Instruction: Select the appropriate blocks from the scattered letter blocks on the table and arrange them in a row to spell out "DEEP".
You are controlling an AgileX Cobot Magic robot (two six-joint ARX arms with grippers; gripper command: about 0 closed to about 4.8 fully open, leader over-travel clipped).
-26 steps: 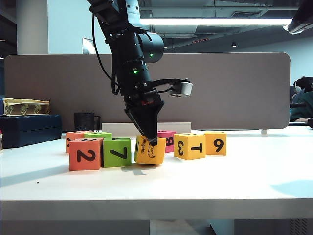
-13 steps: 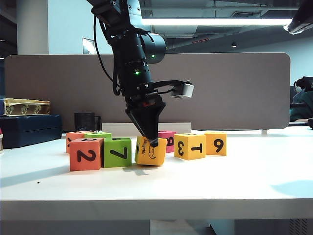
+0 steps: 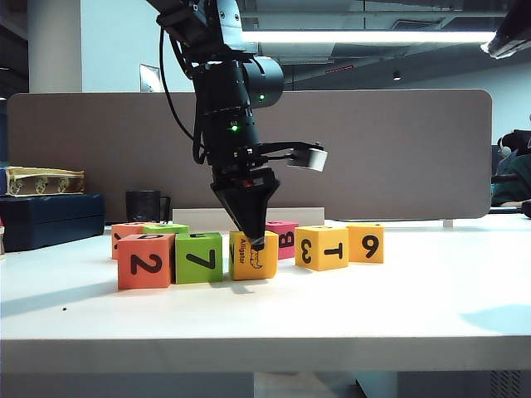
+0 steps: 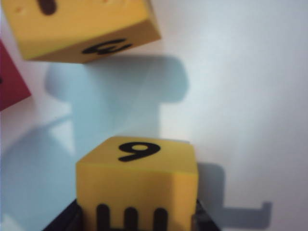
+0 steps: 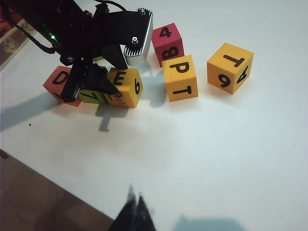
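The left gripper [image 3: 255,240] points straight down over the row at the front left of the table [image 3: 398,307]. Its jaws are opening around the alligator block [image 3: 254,255], one finger on each side; the left wrist view shows that block [image 4: 137,185] between the black fingers, with a 9 on one face.

Row order in the exterior view, left to right:
- salmon block marked 2 [image 3: 146,260]
- green block marked 7 [image 3: 199,258] — touching the salmon block
- alligator block — just beside the green block, resting level on the table

The yellow block marked 3 [image 3: 321,248] stands apart to the right. The pink-red block marked B [image 3: 284,238] sits behind the gap.

The right gripper [image 5: 134,211] hangs above bare table near the front edge, well apart from every block — jaws pressed together, holding nothing.
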